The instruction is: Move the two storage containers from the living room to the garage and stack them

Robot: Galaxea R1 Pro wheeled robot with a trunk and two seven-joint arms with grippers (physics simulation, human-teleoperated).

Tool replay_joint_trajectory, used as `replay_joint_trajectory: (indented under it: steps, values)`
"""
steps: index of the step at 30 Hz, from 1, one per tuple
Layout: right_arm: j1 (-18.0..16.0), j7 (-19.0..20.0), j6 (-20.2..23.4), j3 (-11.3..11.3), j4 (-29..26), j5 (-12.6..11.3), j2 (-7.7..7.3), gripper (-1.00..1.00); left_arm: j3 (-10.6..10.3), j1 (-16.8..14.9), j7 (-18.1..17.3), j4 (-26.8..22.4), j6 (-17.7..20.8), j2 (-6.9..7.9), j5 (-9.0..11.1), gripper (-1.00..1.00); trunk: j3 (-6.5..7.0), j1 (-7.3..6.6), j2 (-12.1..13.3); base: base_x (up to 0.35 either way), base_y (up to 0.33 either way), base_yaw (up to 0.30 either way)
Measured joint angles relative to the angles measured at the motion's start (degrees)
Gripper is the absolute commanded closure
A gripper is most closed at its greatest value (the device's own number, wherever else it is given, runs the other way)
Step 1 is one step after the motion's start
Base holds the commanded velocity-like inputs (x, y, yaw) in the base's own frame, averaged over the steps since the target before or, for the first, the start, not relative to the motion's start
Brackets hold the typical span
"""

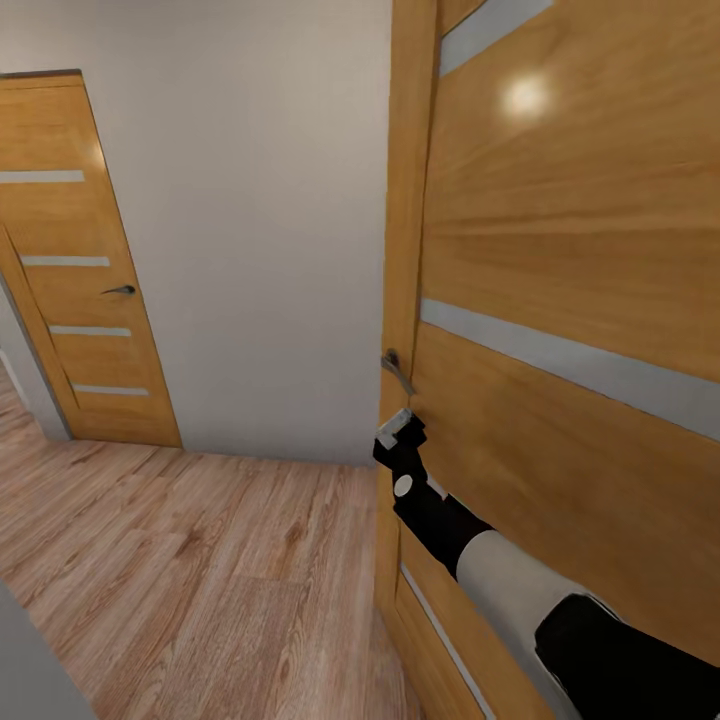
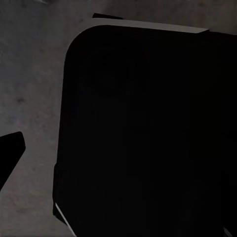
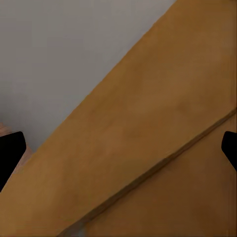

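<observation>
- Head view: right claw [image 1: 398, 432] raised just below the lever handle [image 1: 397, 370] of a near wooden door [image 1: 560, 300]; its opening cannot be told here. A second door [image 1: 80, 300] stands across the wood-plank floor [image 1: 200, 560].
- Left wrist view: a dark rounded body [image 2: 148, 133] over mottled grey ground [image 2: 29, 89]; left claw's opening cannot be told.
- Right wrist view: fingertips [image 3: 10, 150] spread wide, empty, facing the door.

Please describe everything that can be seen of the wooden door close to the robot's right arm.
The near door is honey-coloured wood with grain running across it, crossed by pale grey strips. It stands in a matching frame, seen at a steep angle. A dark metal lever handle sits at its edge. The right gripper is just below that handle, beside the door face; contact cannot be confirmed. The right wrist view shows its wood close up.
</observation>
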Motion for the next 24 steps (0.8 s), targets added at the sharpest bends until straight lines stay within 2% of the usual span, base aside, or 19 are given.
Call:
replay_joint_trajectory:
  steps: [3, 10, 17, 20, 24]
  values:
    - [-2.08, -0.09, -0.01, -0.03, 1.94, -0.17, 0.0, -1.0, 0.0, 0.0, 0.0, 0.01, -0.01, -0.01, 0.0, -1.0, 0.0, 0.0, 0.0, 0.0, 0.0, 0.0]
    - [-4.2, -0.72, 0.14, -0.62, 2.82, -0.2, 0.0, -1.0, 0.0, 0.0, 0.0, 0.01, -0.03, -0.03, 0.0, -1.0, 0.0, 0.0, 0.0, 0.0, 0.0, 0.0]
    - [-6.32, -1.03, 1.87, -3.07, 3.08, -0.23, 0.0, -1.0, 0.0, 0.0, 0.0, 0.01, -0.05, -0.03, 0.0, -1.0, 0.0, 0.0, 0.0, 0.0, 0.0, 0.0]
    - [-7.26, -1.09, 1.95, -4.24, 4.74, -0.03, -0.27, -1.0, 0.0, 0.0, 0.0, 0.01, -0.02, -0.03, 0.0, -1.0, 0.0, 0.0, 0.0, 0.0, 0.0, 0.0]
    - [-9.16, -1.1, 1.57, -4.64, 8.11, -0.09, -0.66, -1.0, 0.0, -0.01, 0.0, 0.01, -0.02, -0.03, 0.0, -1.0, 0.0, 0.0, 0.0, 0.0, 0.0, 0.0]
